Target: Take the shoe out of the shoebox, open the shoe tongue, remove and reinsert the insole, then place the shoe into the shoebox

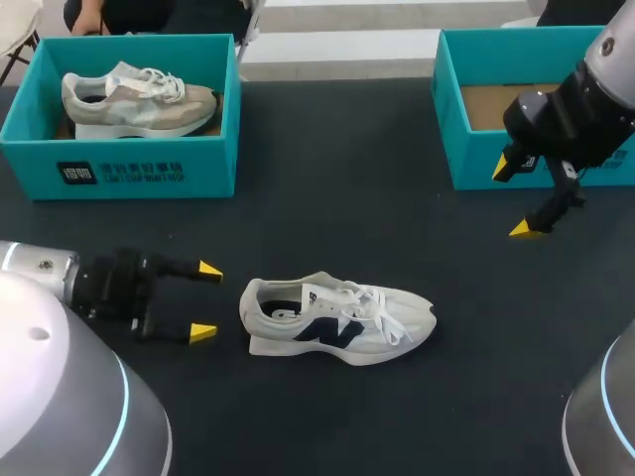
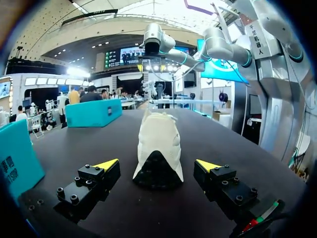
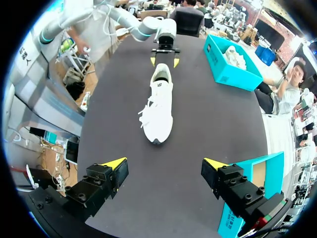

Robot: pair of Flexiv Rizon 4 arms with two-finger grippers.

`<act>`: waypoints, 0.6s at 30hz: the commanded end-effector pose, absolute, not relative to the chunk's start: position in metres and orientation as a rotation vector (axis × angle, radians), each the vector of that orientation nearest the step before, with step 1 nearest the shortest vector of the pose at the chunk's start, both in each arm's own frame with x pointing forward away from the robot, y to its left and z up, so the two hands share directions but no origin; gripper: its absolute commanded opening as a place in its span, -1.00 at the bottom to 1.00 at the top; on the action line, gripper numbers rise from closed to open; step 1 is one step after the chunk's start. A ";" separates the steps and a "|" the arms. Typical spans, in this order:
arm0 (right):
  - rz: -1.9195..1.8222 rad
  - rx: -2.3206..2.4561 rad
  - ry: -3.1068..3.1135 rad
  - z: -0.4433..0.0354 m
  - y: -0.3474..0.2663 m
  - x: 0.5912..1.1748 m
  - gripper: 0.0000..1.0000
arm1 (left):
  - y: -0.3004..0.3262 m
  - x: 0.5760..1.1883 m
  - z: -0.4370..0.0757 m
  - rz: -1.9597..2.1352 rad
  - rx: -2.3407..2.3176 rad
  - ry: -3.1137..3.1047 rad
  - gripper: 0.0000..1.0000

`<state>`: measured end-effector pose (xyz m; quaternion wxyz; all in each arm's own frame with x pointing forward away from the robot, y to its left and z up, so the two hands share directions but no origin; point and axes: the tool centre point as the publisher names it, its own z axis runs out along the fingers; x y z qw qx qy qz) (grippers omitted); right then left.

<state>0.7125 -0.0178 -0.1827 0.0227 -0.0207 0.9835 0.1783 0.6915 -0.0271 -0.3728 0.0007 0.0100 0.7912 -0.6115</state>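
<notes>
The white shoe (image 1: 337,322) lies on its sole in the middle of the dark table (image 1: 397,198), outside of both boxes, with the heel toward the left gripper (image 1: 205,300) and the toe toward the robot's right. The left gripper is low over the table, near the heel but not touching it. Its 2 fingers stand wide apart and hold nothing, and in the left wrist view the heel sits just ahead of the gap between them. The right gripper (image 1: 514,198) hangs higher, in front of the near left corner of the right box (image 1: 474,159) and well apart from the shoe. Its jaws are also wide and hold nothing. The right box shows its brown floor. The left box (image 1: 124,169), at the far left, holds 1 grey-beige shoe (image 1: 139,99). A broad strip of dark tabletop lies between the white shoe and each box, and another broad strip lies between the shoe and the near edge.
</notes>
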 end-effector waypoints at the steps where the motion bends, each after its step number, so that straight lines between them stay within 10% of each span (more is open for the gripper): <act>1: 0.550 -0.064 3.049 -0.184 -0.017 0.714 1.00 | -0.041 0.686 -0.373 -1.877 0.027 2.479 1.00; 18: 0.550 -0.064 3.049 -0.184 -0.017 0.714 1.00 | -0.068 0.687 -0.389 -1.751 0.069 2.587 1.00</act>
